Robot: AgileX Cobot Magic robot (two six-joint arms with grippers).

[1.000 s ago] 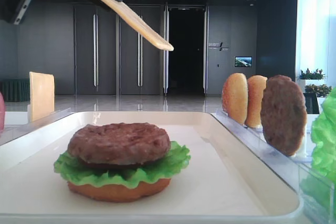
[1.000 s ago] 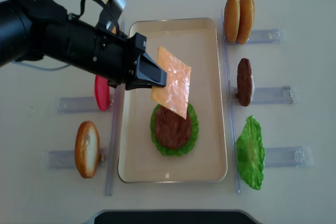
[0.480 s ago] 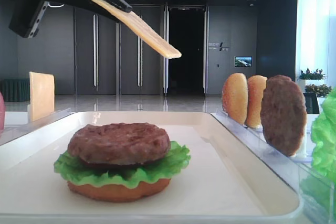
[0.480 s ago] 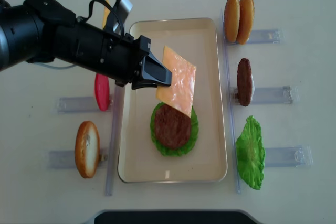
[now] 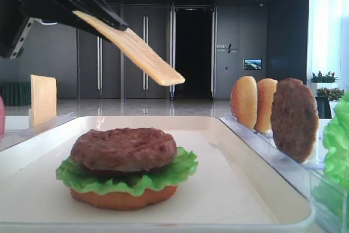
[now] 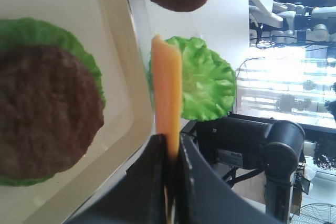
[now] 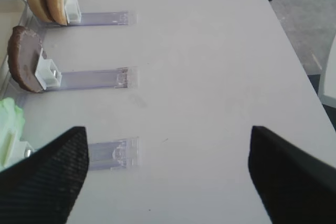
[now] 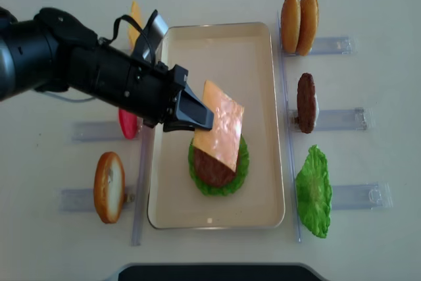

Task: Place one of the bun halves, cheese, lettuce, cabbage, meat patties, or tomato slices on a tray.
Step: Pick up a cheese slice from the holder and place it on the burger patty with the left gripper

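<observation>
Two patties (image 8: pixel 214 166), perhaps four buns (image 8: pixel 299 14).

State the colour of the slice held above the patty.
Yellow-orange; the cheese shows best in the overhead realsense view.

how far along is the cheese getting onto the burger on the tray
Done: a bun half, lettuce and a patty are stacked on the tray. In hand: the left gripper is shut on the cheese, tilted in the air above the patty, not touching it. Left: lower it onto the patty and let go.
</observation>
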